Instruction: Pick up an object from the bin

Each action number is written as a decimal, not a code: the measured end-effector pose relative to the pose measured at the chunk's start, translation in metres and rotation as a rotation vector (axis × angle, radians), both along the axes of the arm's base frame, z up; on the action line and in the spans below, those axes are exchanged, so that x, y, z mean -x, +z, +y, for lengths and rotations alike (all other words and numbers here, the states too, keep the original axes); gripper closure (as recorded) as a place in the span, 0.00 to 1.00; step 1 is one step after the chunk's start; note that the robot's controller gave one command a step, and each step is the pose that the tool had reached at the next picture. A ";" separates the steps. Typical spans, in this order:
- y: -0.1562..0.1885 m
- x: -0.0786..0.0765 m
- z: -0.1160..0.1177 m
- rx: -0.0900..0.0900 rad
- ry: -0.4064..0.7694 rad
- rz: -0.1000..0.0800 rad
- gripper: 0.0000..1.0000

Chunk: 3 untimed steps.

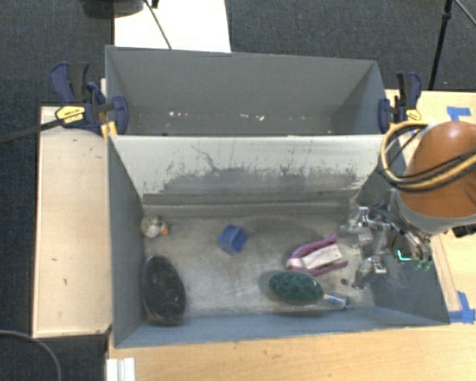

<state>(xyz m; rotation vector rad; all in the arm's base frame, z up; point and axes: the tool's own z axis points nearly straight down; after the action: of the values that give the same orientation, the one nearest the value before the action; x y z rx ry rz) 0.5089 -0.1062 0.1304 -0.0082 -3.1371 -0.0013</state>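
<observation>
Camera view, starting at the bottom edge of the frame: a black oval pad [163,290] lies in the lower left corner of the grey bin [246,173], close against the left wall. Along the same lower edge, right of centre, a dark green oval brush [295,286] lies flat on the bin floor. A small thin thing with a blue tip [337,299] lies just beside the brush's right end.

Slightly higher in the frame, at the right side of the bin, the pincer [365,252] hangs low over the floor, beneath the arm's orange cover [448,173]. Whether the pincer is apart or together I cannot tell. A pink and purple packet [317,254] lies just to the left of the pincer, above the green brush and near it. Whether the packet touches the pincer I cannot tell, and it is not seen clamped in it.

Further up, near the middle of the floor, sits a small blue block [233,238], well apart from the pincer. At the left, by the foot of the far wall, is a small pale thing with an orange spot [153,228].
</observation>
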 end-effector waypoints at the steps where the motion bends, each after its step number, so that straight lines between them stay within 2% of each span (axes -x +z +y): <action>1: -0.058 0.002 0.063 0.000 -0.026 -0.027 0.00; 2: -0.056 0.002 0.060 0.002 -0.025 -0.025 1.00; 3: 0.087 -0.022 0.056 0.002 0.046 -0.014 1.00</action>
<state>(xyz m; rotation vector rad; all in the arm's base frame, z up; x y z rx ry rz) 0.5306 -0.0505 0.2178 0.0647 -3.1508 0.0023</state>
